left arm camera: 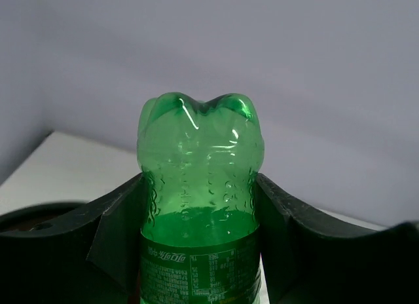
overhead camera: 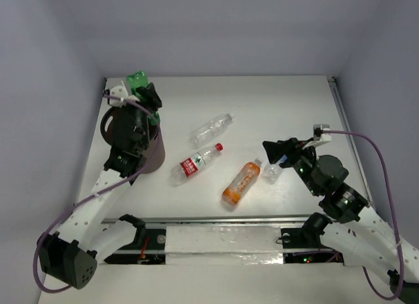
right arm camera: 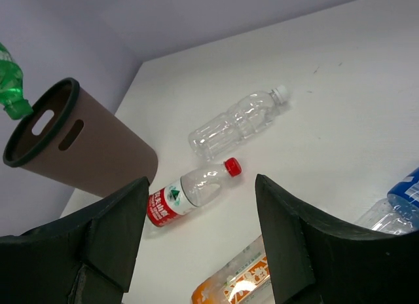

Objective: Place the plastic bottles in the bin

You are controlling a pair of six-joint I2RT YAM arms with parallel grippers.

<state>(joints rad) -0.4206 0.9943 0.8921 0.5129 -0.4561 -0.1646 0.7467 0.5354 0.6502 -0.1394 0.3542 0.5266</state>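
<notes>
Top external: left tool (overhead camera: 144, 94) clamped on green bottle (overhead camera: 137, 80), above far rim of bin (overhead camera: 156, 154), near far-left corner of bench (overhead camera: 294, 101). Right tool (overhead camera: 270, 153) jaws apart, toward right edge. I see plain clear bottle (overhead camera: 213, 128), red-capped bottle (overhead camera: 196, 163) and orange bottle (overhead camera: 241, 183) lying mid-bench, off every edge.

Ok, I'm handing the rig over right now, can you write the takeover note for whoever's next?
Left gripper: shut on the green bottle, raised beside the bin rim, not dropped in yet.
Right gripper: open, empty, above the blue-labelled bottle.
Lying on the table: plain clear bottle, red-capped bottle, orange bottle, and the blue-labelled one.
Done: nothing visibly binned; the bin's inside is not visible.
Left: release the green one, then bin the other four.
</notes>
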